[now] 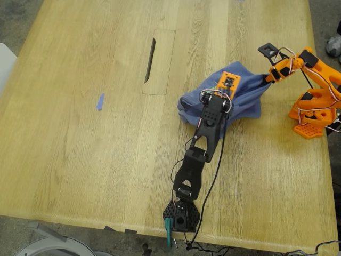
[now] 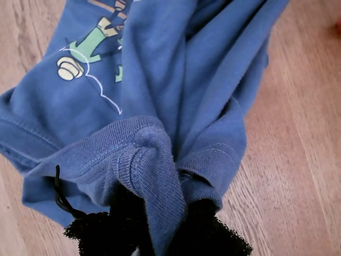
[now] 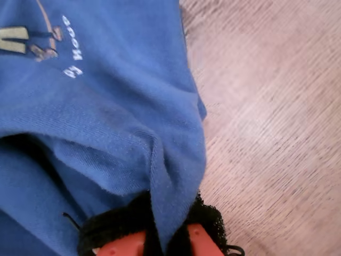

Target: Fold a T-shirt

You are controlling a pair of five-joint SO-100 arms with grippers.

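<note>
a: exterior view first. where's the shirt sitting?
b: it's lying bunched in a heap on the table, toward the exterior view's right. a black arm is reaching up from the near edge onto the heap, an orange arm is coming in from the exterior view's right edge and meeting the cloth at its right tip. a scrap of blue tape is lying well apart, toward the exterior view's left, and a cable slot is showing in the tabletop beyond it.
a: first wrist view?
b: my first gripper is clamping down on the shirt, a ribbed hem fold is bunching up between the black jaws. the green-and-yellow print is showing further out on the cloth, wood on both sides.
a: second wrist view?
b: my second gripper is pinching the shirt too, jaws closed on a ridge of fabric that's running between the orange fingers with black padding. white lettering is showing on the cloth, bare table beside it.
a: which arm is which?
b: orange fingers are pointing to the orange arm being second. the black one is first.
</note>
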